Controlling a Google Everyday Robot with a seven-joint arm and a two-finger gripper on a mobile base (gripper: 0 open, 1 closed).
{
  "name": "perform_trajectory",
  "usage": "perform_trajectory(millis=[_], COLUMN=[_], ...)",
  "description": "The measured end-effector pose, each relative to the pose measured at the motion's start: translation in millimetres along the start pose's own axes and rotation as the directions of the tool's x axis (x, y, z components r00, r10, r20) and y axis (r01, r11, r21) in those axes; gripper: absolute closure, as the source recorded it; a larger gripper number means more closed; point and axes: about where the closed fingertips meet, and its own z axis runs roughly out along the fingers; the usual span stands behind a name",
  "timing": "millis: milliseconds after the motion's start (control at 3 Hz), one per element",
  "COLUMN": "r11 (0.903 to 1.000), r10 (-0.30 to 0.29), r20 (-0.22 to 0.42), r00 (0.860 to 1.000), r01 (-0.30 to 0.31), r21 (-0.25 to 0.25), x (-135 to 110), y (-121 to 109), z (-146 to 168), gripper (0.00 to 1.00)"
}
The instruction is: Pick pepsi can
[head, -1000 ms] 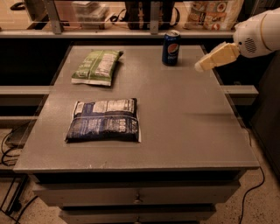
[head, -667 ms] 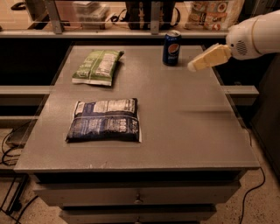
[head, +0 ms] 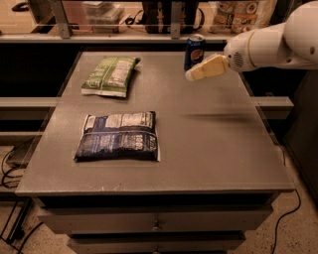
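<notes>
The pepsi can (head: 194, 50) stands upright near the far edge of the grey table (head: 213, 144), right of centre. It is dark blue with a round red-white-blue logo and a silver top. My gripper (head: 191, 76) comes in from the right on a white arm (head: 268, 44). Its cream-coloured tip hangs above the table just in front of the can, overlapping the can's lower part in the view. It holds nothing that I can see.
A green snack bag (head: 110, 75) lies at the far left of the table. A dark blue snack bag (head: 119, 136) lies flat at the front left. A shelf with bags and packets (head: 238, 15) runs behind the table. Drawers sit below the tabletop.
My gripper has moved left, from the table's right edge to just in front of the can. The can and both bags have not moved.
</notes>
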Motion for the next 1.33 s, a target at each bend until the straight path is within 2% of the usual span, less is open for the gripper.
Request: perform_trajectory(millis=[667, 1000, 1333], r11=[0.9983, 0.9970, 0.9934], r10=[0.053, 0.077, 0.089], r20=[0.086, 0.122, 0.145], r00=[0.995, 0.990, 0.985], r01=[-0.051, -0.077, -0.098], r21=[-0.029, 0.000, 0.059], x=[-16.4, -22.2, -23.7], y=[-17.0, -41.7, -74.1], z=[70.8, 96.5, 110.0], gripper=[0.00, 0.00, 0.00])
